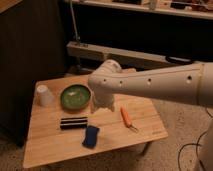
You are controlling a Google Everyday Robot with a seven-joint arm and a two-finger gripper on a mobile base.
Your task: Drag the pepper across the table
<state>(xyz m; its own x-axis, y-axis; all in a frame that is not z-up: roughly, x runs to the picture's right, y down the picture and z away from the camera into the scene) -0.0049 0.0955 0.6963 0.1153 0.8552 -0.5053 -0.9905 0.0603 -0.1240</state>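
The white arm (150, 85) reaches in from 3 o'clock, wrist bent downward. Its gripper (102, 106) hangs released over the table (50, 145). The pepper (126, 119) lies untouched at the gripper's 4 o'clock.

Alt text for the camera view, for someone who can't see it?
The gripper hangs open over the table, between a green bowl and the orange pepper, holding nothing. A white cup, black bar and blue sponge also sit on the table.
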